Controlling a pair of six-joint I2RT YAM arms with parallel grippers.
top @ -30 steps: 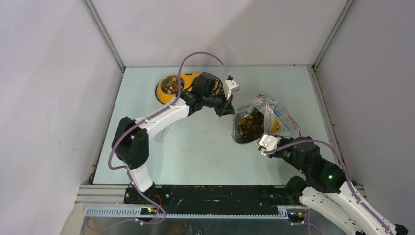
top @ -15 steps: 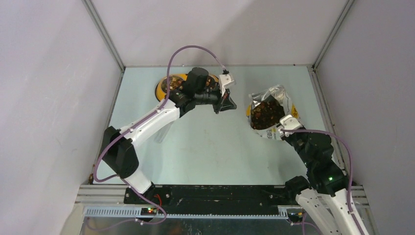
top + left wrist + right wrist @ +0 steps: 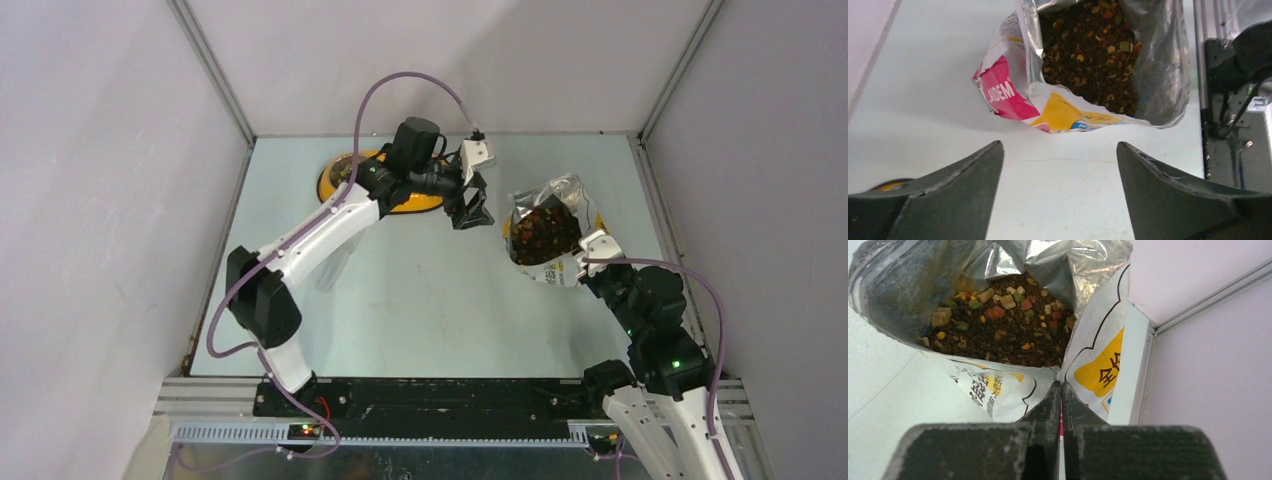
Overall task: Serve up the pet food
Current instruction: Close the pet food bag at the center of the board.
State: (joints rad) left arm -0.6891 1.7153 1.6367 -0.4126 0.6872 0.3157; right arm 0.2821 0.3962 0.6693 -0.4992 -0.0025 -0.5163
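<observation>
Arm (image 3: 320, 232) stretched far, left gripper (image 3: 472, 214) spread wide facing bag (image 3: 548, 232).

One bag (image 3: 562, 192) of kibble (image 3: 545, 232), one yellow feeder (image 3: 328, 188).

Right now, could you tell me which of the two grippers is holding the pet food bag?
The right gripper: its jaws pinch the rim of the pet food bag. The left gripper is open and empty, apart from it.

right gripper (image 3: 585, 260) seemingly pinches the bag (image 3: 566, 190) of pet food (image 3: 545, 232), left gripper (image 3: 472, 212) nearby.
</observation>
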